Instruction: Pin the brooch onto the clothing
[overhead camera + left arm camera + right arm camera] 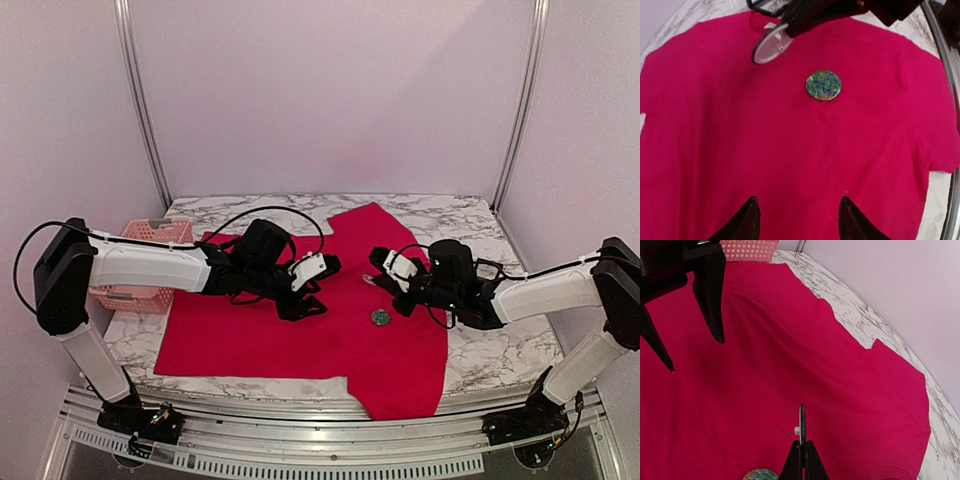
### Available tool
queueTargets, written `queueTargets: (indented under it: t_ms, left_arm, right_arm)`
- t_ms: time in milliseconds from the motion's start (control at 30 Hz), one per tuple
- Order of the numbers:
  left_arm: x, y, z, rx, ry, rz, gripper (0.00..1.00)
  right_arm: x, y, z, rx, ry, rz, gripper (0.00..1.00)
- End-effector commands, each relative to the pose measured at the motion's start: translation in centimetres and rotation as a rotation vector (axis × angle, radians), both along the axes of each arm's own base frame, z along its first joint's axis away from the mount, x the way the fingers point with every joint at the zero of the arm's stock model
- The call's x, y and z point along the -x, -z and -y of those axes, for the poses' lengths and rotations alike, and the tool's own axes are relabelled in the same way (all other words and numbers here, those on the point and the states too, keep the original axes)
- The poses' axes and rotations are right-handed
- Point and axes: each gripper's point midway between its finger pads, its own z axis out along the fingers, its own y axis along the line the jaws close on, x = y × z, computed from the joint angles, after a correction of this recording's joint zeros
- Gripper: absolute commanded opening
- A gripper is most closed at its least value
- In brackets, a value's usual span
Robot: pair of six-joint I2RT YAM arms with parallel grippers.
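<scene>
At the far left a pink perforated plastic basket (pixel 150 262) stands on the white marble-patterned table (pixel 505 345), just off the bottom hem of the bright red short-sleeved T-shirt of soft fabric (pixel 255 340). The shirt lies spread flat across the middle of the table. Over its left half hangs the left gripper (pixel 799 222), its dark fingers set wide apart with nothing between them, the tips well above the cloth. Further right, a small round brooch with a mottled green-and-blue face (pixel 823 85) lies face up on the shirt, between the two grippers. The right gripper (pixel 802 447) is pinched tight on a thin white disc with a dark rim (pixel 767 47), held by its edge above the fabric, with a fine wire jutting from it. Whether this is the brooch's backing or a second pin I cannot tell. The shirt looks light and limp and will likely bunch or slide under a push, so the free fingers should press or pinch the cloth just beside the brooch. The brooch itself looks rigid, light and smooth-faced, so it is best gripped across its rim.
</scene>
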Motion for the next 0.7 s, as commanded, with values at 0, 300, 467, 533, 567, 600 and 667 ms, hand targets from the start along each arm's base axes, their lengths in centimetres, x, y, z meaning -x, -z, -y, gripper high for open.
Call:
queueTargets:
  t_ms: [0,300,467,533,567,600,667]
  left_arm:
    - [0.1,2.8,1.4,-0.01,0.098,0.028,0.55]
    - [-0.3,5.9,4.9,0.03,0.112,-0.013,0.57]
    - [0.8,7.7,5.7,-0.015,0.148,-0.032,0.53]
    - [1.2,8.5,5.3,-0.033,0.159,-0.042,0.51]
    - [1.5,8.9,5.1,-0.044,0.169,-0.041,0.5]
    - [1.6,9.2,4.8,-0.053,0.172,-0.042,0.49]
    - [1.8,9.6,4.4,-0.067,0.171,-0.047,0.43]
  right_arm:
    - [-1.4,0.1,0.1,0.011,0.019,0.119,0.0]
    - [-1.2,2.9,0.3,0.093,-0.002,0.154,0.0]
    - [-0.4,4.2,-0.5,0.135,-0.033,0.167,0.0]
    - [0.0,4.8,-0.7,0.143,-0.044,0.16,0.0]
    - [0.2,4.9,-0.8,0.144,-0.05,0.16,0.0]
    - [0.5,5.0,-0.9,0.147,-0.058,0.16,0.0]
    - [0.8,5.1,-1.1,0.145,-0.071,0.158,0.0]
